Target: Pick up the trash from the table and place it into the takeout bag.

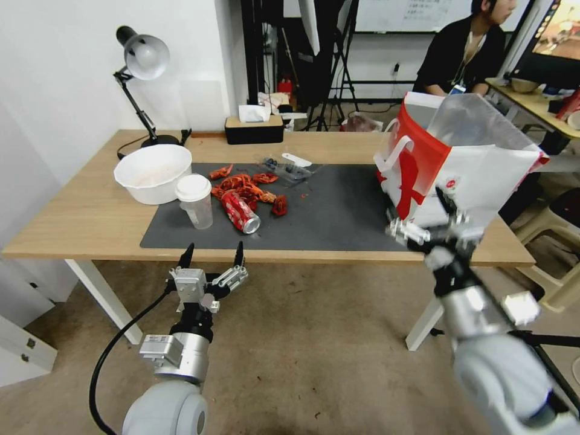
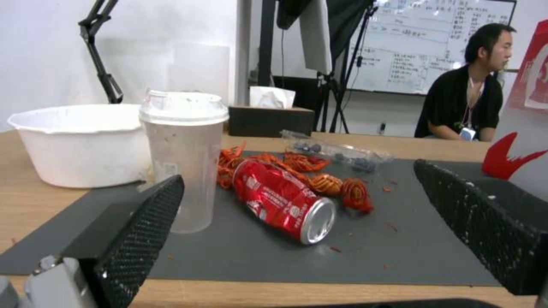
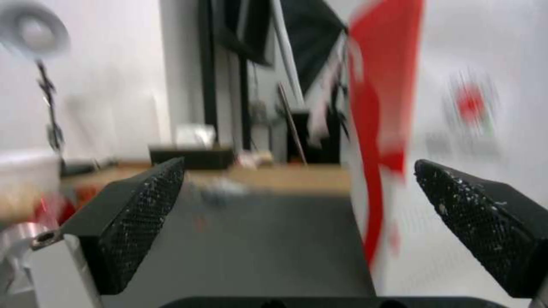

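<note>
Trash lies toward the left half of the dark mat (image 1: 338,211) in the head view: we see a crushed red can (image 1: 240,212) on its side, a clear cup (image 1: 196,201) with a white lid standing upright just to its left, and a heap of red crayfish shells (image 1: 244,186) behind the can. A white bowl (image 1: 153,173) sits on the bare wood of the table (image 1: 78,223) at the mat's far left corner, and a flat clear packet (image 1: 284,167) rests at the mat's far edge. The takeout bag (image 1: 447,163), white with red panels, stands open-topped at the tabletop's right end, over the mat's right edge. A black lamp (image 1: 140,72) and a tissue box (image 1: 254,125) stand along the far edge. Our left gripper (image 1: 212,254) hangs just off the near edge, in front of the can, its fingers spread apart and empty. Our right gripper (image 1: 438,220) is at the near right corner, close against the bag's front; its fingers also look apart.

From the left wrist we look between two parted black pads (image 2: 137,222) across the near edge: the cup (image 2: 184,158) stands nearest, the can (image 2: 282,201) lies beside it with its open end toward us, the shells (image 2: 320,179) are behind, and the bowl (image 2: 80,143) is off the mat beyond the cup.

From the right wrist the picture is blurred; we make out two parted pads (image 3: 143,214) holding nothing, the mat (image 3: 274,239) between them, and the bag (image 3: 457,141) close by on one side.
</note>
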